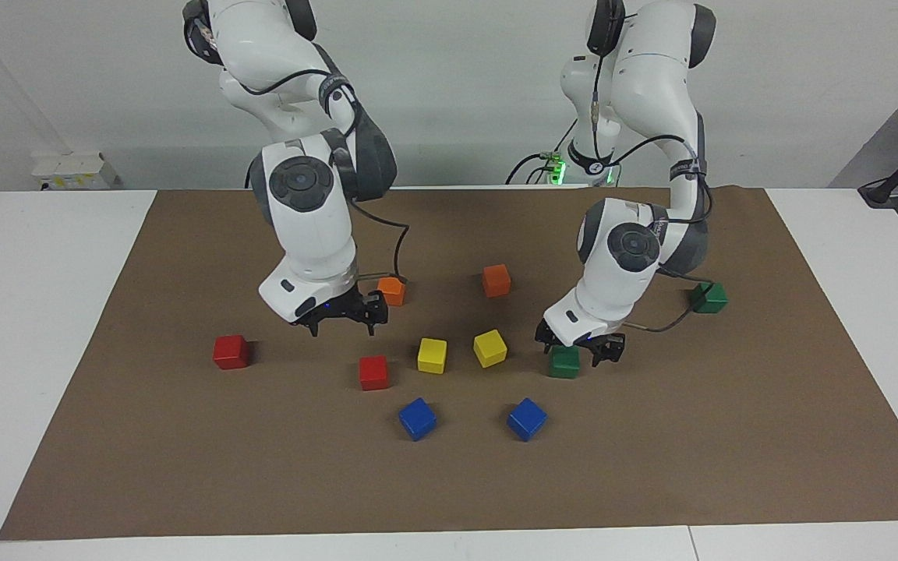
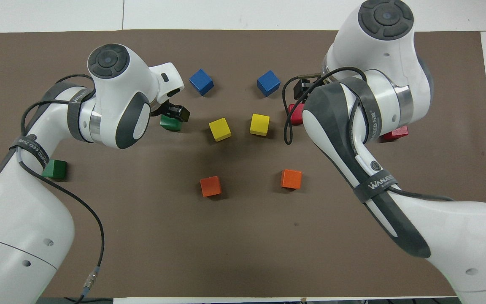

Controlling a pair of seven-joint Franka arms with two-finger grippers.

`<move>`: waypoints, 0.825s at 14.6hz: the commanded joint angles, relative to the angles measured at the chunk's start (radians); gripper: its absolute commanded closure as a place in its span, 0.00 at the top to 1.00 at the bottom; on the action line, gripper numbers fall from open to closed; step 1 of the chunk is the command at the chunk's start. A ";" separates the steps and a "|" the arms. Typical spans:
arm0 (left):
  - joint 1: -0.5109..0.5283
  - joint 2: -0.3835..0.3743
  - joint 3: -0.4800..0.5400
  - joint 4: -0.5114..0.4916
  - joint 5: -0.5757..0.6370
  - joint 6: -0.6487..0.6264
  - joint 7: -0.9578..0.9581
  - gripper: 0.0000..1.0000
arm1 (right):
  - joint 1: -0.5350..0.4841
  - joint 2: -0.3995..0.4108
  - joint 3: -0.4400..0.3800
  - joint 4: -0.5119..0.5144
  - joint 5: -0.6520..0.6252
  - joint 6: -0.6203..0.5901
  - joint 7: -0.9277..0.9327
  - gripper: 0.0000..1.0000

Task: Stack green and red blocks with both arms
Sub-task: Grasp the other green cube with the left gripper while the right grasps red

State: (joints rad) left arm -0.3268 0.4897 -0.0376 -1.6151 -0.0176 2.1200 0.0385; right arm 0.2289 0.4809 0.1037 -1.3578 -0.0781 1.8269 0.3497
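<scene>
While both claws are spread with nothing in them, the coming grasps turn on how each block sits under its claw. Starting at the facing view's mid-height edge toward the right arm's end, one red block (image 1: pixel 231 351) lies alone on the brown mat (image 1: pixel 106 436), apart from everything. Next, the right gripper (image 1: pixel 342 329) hangs clear of the mat, and the second red block (image 1: pixel 373 372) lies just lower in the frame, under one fingertip, not centred; I judge a short shift is needed before descending. Past the yellow cubes (image 1: pixel 461 352) at centre frame, the left gripper (image 1: pixel 576 351) is down low, still above a green block (image 1: pixel 564 361) that is not yet between its fingers, seemingly not yet ready for closing. The other green block (image 1: pixel 709 298) rests higher in the frame, beside the left arm's cable. All four are small matte cubes with no long axis.
</scene>
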 commanded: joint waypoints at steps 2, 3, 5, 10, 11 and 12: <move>-0.015 0.001 0.015 -0.081 0.021 0.113 -0.011 1.00 | 0.001 0.051 0.002 0.035 -0.011 0.066 0.034 0.99; -0.017 0.001 0.015 -0.098 0.021 0.130 -0.017 1.00 | 0.003 0.057 0.002 0.029 -0.011 0.089 0.035 0.99; -0.017 0.000 0.013 -0.104 0.021 0.133 -0.043 1.00 | 0.012 0.071 0.002 0.025 -0.009 0.120 0.040 0.99; -0.035 -0.008 0.016 -0.149 0.022 0.190 -0.089 0.77 | 0.017 0.088 0.002 -0.035 -0.008 0.202 0.041 0.99; -0.037 -0.010 0.016 -0.149 0.022 0.181 -0.092 0.42 | 0.017 0.088 0.002 -0.052 -0.008 0.222 0.041 0.99; -0.037 -0.013 0.018 -0.146 0.022 0.167 -0.094 0.00 | 0.018 0.088 0.002 -0.076 -0.008 0.245 0.041 0.99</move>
State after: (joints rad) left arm -0.3429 0.5003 -0.0384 -1.7335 -0.0169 2.2801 -0.0259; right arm 0.2443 0.5743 0.1038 -1.3850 -0.0781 2.0235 0.3644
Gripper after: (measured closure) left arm 0.145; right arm 0.000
